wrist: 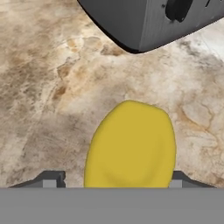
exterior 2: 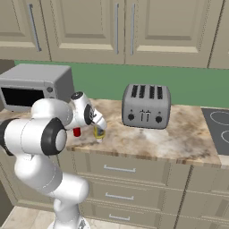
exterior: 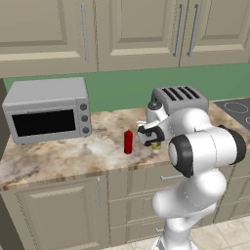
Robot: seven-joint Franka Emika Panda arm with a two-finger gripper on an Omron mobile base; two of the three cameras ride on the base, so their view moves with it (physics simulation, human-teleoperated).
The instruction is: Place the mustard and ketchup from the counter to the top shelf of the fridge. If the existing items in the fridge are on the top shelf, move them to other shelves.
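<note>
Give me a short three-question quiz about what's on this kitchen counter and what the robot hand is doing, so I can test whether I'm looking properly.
1. True or false: the ketchup lies on its side.
2. Which appliance stands just behind the mustard? A microwave, B toaster, C kettle.
3. Fill in: the gripper has one fingertip on each side of the ____.

Key
1. False: it stands upright on the counter.
2. B: the toaster; the microwave sits further left in the left base view.
3. Mustard; whether the fingertips actually press it cannot be told.
</note>
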